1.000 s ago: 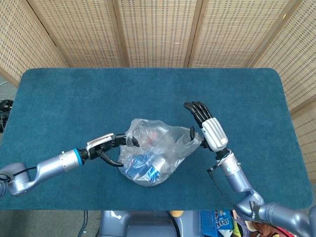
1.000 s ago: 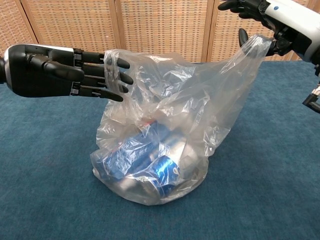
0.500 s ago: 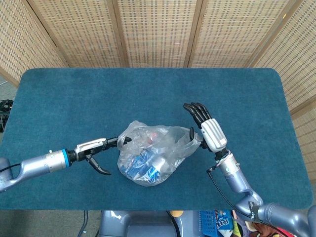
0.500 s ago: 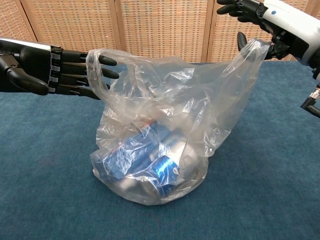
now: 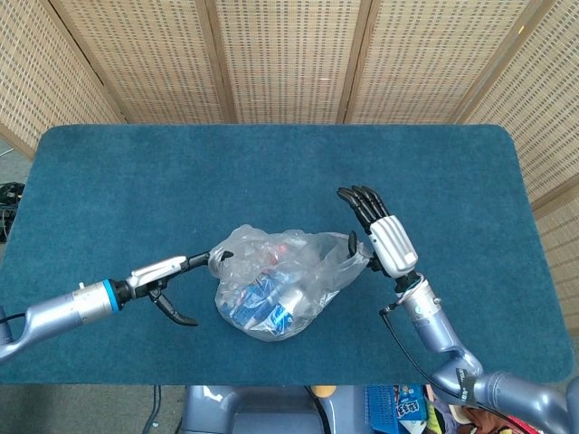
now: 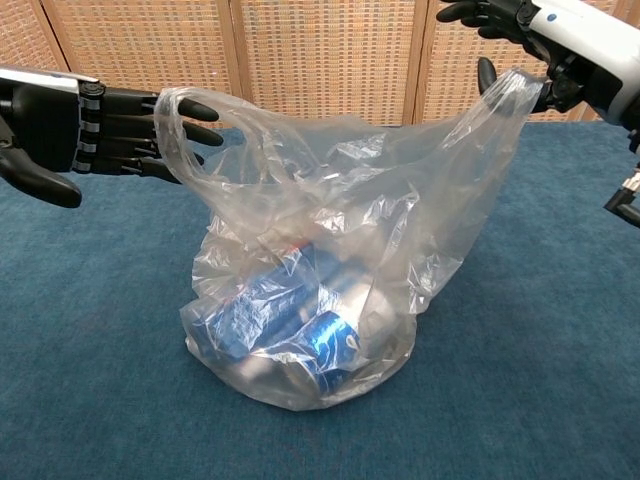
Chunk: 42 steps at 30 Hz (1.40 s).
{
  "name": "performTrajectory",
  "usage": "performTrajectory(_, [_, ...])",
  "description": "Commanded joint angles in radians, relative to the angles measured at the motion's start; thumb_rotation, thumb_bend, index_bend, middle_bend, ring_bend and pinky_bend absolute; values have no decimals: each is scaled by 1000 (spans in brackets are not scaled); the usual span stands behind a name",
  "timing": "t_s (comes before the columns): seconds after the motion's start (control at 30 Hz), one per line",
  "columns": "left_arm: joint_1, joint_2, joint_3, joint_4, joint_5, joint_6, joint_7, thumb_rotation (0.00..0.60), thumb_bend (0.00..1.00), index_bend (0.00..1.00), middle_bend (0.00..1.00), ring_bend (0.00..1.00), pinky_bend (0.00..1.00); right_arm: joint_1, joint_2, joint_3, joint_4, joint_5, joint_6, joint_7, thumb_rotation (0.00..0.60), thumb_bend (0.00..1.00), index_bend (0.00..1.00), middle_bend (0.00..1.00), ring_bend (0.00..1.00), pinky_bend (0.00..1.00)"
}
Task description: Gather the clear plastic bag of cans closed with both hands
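The clear plastic bag [image 5: 271, 287] [image 6: 320, 270] stands on the blue table with blue and silver cans [image 6: 300, 335] in its bottom. My left hand [image 5: 170, 271] [image 6: 95, 118] is at its left, fingers stretched out straight, with the bag's left handle loop [image 6: 172, 112] hanging over the fingertips and the thumb hanging apart below. My right hand [image 5: 380, 237] [image 6: 560, 40] is at the bag's right, fingers pointing away from me. It hooks the right handle [image 5: 355, 260] [image 6: 512, 90] over the thumb and holds it up. The bag's mouth is stretched wide between both hands.
The blue-carpeted table [image 5: 136, 181] extends on all sides of the bag. Wicker screen panels [image 5: 289, 54] stand behind its far edge. Clutter [image 5: 398, 402] shows below the near edge by the right arm.
My left hand has drawn back to the left, so only its fingertips remain in the left handle loop, which has stretched leftward with it. The right hand has hardly moved.
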Motion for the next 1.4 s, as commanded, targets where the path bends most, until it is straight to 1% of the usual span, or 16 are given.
performTrajectory(0.03, [4,-9,-48,-60,-82,-47,110,600,139,0,0,0,0,-1,1,0,-2,-1,2,0,600,833,0,114,0,0])
performTrajectory(0.13, [-1,-40,-79,-68,-128,-72,137,600,139,0,0,0,0,-2,6,-1,-5,-4,3,0,600,833,0,114,0,0])
performTrajectory(0.27, [7,-100,-114,-42,-161,-56,109,600,139,0,0,0,0,-3,10,-2,-8,-7,5,0,600,835,0,114,0,0])
performTrajectory(0.37, [10,-151,-133,-10,-164,-26,25,600,139,0,0,0,0,-4,11,-4,-9,-9,5,1,600,836,0,114,0,0])
performTrajectory(0.5, [11,-207,-145,29,-161,-1,-59,600,138,0,0,0,0,-4,11,-7,-9,-13,6,2,600,834,0,114,0,0])
performTrajectory(0.57, [11,-245,-151,59,-161,17,-142,600,137,2,0,0,0,-4,9,-8,-8,-15,7,3,600,834,0,114,0,0])
performTrajectory(0.63, [12,-272,-156,85,-160,28,-177,600,139,14,0,0,0,-4,9,-9,-7,-17,7,3,600,833,0,114,0,0])
performTrajectory(0.7, [14,-300,-164,95,-168,45,-252,600,139,24,0,0,0,-5,9,-10,-6,-18,8,3,600,834,0,114,0,0])
performTrajectory(0.83, [10,-347,-176,121,-178,48,-311,600,135,45,0,0,0,-6,10,-11,-4,-17,6,5,600,834,0,114,0,0])
performTrajectory(0.93, [-1,-368,-184,120,-188,58,-492,600,126,48,0,0,0,-8,11,-14,-1,-18,7,8,600,835,0,114,0,0])
performTrajectory(1.0, [-15,-385,-185,147,-184,57,-616,600,117,42,0,0,0,-9,13,-15,0,-21,8,12,600,836,0,114,0,0])
performTrajectory(1.1, [-36,-405,-183,182,-171,51,-708,600,105,29,0,0,0,-9,15,-16,0,-23,9,15,600,836,0,114,0,0])
performTrajectory(1.23, [-63,-430,-192,208,-177,29,-762,600,87,11,0,0,0,-9,20,-17,-1,-29,11,18,600,836,0,114,0,0])
performTrajectory(1.4, [-76,-453,-239,183,-272,-45,-727,600,67,0,0,0,0,-11,24,-19,1,-30,13,24,600,838,0,114,0,0])
